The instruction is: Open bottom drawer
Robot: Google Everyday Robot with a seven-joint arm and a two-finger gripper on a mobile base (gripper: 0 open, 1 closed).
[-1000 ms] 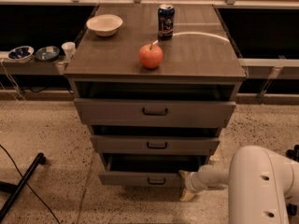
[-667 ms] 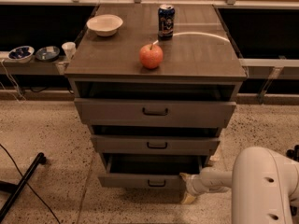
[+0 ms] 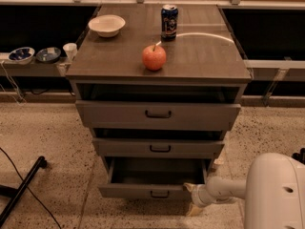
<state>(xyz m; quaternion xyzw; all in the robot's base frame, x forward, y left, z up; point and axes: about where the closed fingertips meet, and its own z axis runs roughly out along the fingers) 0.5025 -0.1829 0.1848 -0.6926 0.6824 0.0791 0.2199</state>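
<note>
The bottom drawer [image 3: 143, 191] is the lowest of three grey-brown drawers in the cabinet [image 3: 157, 56]. It has a small dark bar handle [image 3: 159, 194] and stands pulled out, its dark inside showing. My gripper [image 3: 190, 197] is at the drawer front's right end, low by the floor, on the white arm [image 3: 224, 190] that reaches in from the right. The middle drawer [image 3: 159, 148] and top drawer [image 3: 158, 114] also stand slightly out.
On the cabinet top stand a red apple [image 3: 154, 57], a blue can [image 3: 168, 21] and a white bowl [image 3: 106, 25]. A low shelf at left holds small bowls [image 3: 21, 54] and a cup [image 3: 70, 50]. A black pole [image 3: 21, 187] and cable lie on the speckled floor at left.
The bottom drawer has come further out of the cabinet toward the camera, with my gripper moving along at its right end.
</note>
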